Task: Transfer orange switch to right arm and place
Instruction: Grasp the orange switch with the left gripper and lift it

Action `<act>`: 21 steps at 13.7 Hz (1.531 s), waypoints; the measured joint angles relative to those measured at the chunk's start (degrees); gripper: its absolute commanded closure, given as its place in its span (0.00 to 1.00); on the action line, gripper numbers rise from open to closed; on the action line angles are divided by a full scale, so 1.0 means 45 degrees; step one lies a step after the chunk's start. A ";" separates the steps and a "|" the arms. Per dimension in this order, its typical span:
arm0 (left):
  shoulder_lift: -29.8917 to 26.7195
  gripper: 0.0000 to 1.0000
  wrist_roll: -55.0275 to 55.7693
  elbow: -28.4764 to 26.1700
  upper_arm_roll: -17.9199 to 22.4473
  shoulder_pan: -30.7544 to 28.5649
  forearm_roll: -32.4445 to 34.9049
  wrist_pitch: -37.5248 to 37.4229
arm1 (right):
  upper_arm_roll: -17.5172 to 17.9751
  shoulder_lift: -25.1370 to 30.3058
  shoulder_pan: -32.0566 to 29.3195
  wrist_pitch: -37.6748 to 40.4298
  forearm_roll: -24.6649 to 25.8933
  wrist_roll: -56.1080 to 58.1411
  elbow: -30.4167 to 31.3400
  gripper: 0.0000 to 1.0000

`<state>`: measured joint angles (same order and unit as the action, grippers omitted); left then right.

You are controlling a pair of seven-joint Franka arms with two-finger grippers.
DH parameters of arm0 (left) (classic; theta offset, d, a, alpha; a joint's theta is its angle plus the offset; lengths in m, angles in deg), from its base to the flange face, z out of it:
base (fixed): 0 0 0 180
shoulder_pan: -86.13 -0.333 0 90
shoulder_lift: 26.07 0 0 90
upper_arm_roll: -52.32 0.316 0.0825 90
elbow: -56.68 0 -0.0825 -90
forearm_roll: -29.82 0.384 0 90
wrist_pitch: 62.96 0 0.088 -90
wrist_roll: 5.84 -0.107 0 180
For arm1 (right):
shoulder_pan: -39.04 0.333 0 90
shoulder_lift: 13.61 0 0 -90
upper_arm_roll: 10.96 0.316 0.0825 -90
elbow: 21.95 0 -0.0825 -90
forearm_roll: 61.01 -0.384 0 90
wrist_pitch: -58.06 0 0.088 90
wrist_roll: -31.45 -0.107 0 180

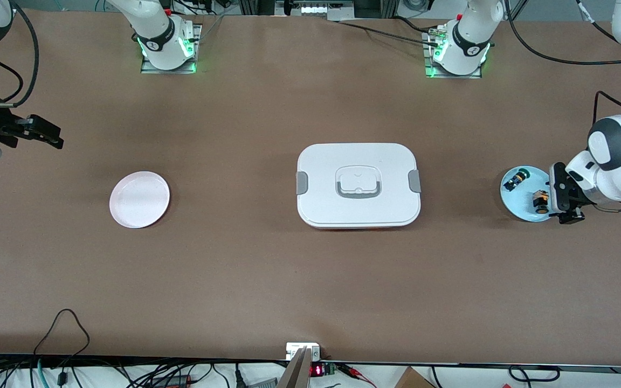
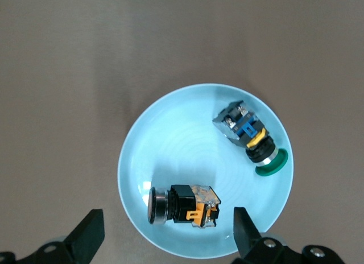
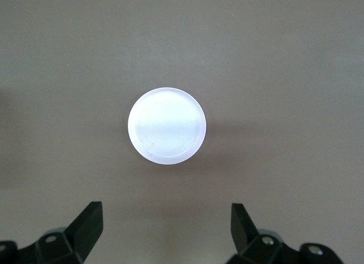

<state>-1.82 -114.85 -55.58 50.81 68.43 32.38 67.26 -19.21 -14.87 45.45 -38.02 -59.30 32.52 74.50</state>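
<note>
The orange switch [image 1: 540, 201] lies on its side on a light blue plate [image 1: 521, 210] at the left arm's end of the table. In the left wrist view the orange switch [image 2: 185, 205] shows its black body, orange band and dark round end. My left gripper [image 1: 560, 197] is open over the plate's edge. In its wrist view the left gripper [image 2: 166, 219] has one finger to either side of the switch and touches nothing. My right gripper [image 1: 46, 134] waits open and empty above the table at the right arm's end; it also shows in its wrist view [image 3: 166, 214].
A black switch with a green cap [image 1: 515, 179] lies on the same blue plate, farther from the front camera; it also shows in the left wrist view [image 2: 250, 139]. A white lidded box [image 1: 358, 185] sits mid-table. A small white plate [image 1: 139, 199] lies toward the right arm's end.
</note>
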 measured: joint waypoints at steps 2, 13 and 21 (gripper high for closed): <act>0.0136 0.00 -0.0991 -0.0365 0.0001 -0.0114 -0.0001 0.0609 | 0.0000 0.0000 0.0003 0.0000 0.0000 0.0004 -0.0019 0.00; 0.0754 0.00 -0.1627 -0.0726 -0.0015 -0.0700 -0.0018 0.2044 | 0.0010 -0.0198 0.0305 0.0703 -0.2300 0.0482 -0.0037 0.00; 0.1252 0.16 -0.1627 -0.0728 -0.0016 -0.0709 -0.0278 0.2467 | -0.0057 -0.1082 0.0749 0.0683 -0.6257 0.0477 0.0080 0.00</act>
<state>3.81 -122.17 -58.86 50.74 65.25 31.13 78.36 -19.47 -19.74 48.81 -34.95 -87.46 34.66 74.86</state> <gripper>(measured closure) 0.004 0.000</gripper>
